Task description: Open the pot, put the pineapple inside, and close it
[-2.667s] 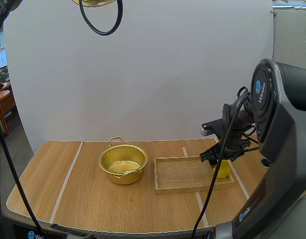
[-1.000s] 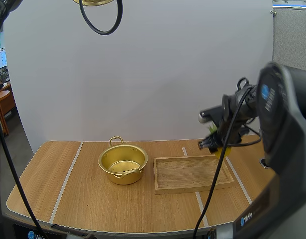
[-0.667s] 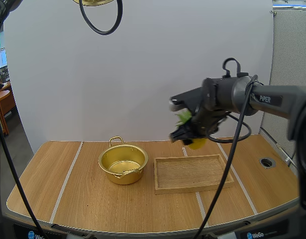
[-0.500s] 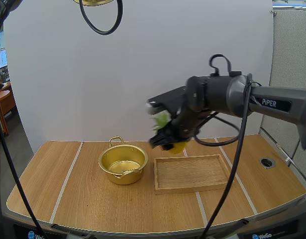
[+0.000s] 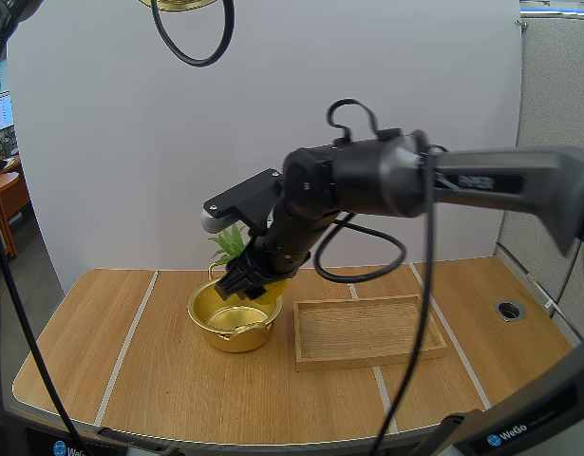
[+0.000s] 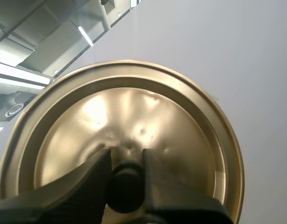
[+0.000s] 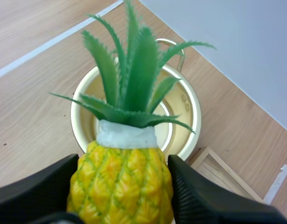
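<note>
Pineapple (image 7: 122, 179): yellow body with a diamond-patterned skin, a whitish collar at the neck, and a crown of long green saw-edged leaves fanning outward. Pinched at both flanks between the black fingers of the right gripper (image 7: 122, 191), crown pointing away from the wrist. Hangs in the air left of centre in the high view, right above the open pot (image 5: 236, 340) and clear of its rim.

Pot: round, shiny gold, lidless, with a loop handle at the far rim. Stands on the wooden table (image 5: 168, 380) left of centre, just beside the bare wooden tray (image 5: 367, 332) at centre right.

Lid (image 6: 134, 116): gold, shallowly dented near the middle, gripped by its dark knob (image 6: 125, 186) between the fingers of the left gripper (image 6: 125, 161). Held high, cut off by the upper edge at the upper left of the high view.

Hard to read:
- In the high view, most of the pineapple's body hidden behind the right gripper and forearm, with just the leaves and a sliver of yellow peeking out.
- In the right wrist view, the fruit's base cut off and much of the pot's floor covered by the crown.
- A small shape at the pot's near inner wall, too unclear to name.
</note>
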